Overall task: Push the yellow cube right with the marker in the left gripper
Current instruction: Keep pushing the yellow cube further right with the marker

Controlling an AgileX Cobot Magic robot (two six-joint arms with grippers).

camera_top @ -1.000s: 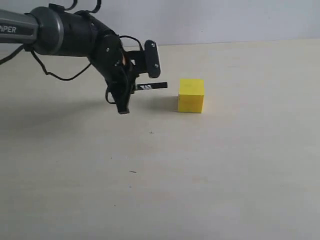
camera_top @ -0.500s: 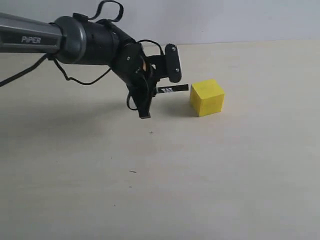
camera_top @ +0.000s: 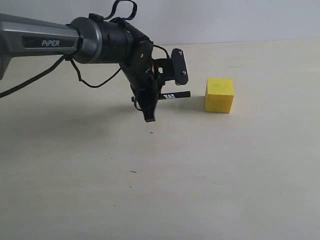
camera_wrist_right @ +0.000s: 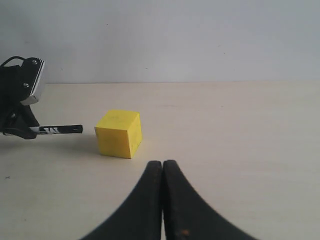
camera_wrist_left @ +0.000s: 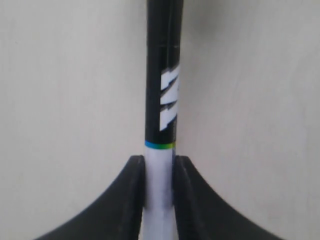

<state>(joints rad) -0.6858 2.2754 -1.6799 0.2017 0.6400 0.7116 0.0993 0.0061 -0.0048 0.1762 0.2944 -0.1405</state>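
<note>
The yellow cube (camera_top: 219, 94) rests on the pale table to the right of my left gripper (camera_top: 159, 96); the right wrist view shows the cube (camera_wrist_right: 119, 133) too. My left gripper (camera_wrist_left: 159, 162) is shut on the white barrel of the marker (camera_wrist_left: 163, 95). The marker (camera_top: 175, 95) lies level, its black end pointing right at the cube, with a small gap between its tip and the cube's left face. In the right wrist view the marker (camera_wrist_right: 56, 129) also stops short of the cube. My right gripper (camera_wrist_right: 162, 165) is shut, empty, and sits apart from the cube.
The left arm (camera_top: 45, 42) and its loose black cables (camera_top: 90, 80) reach in from the left. A pale wall (camera_wrist_right: 160, 40) rises behind the table's far edge. Bare tabletop (camera_top: 260, 165) lies right of and in front of the cube.
The left arm has travelled right with the marker. The cube slid right, twisting half a second ago and now standing square again. A small gap now shows between marker tip and cube.
</note>
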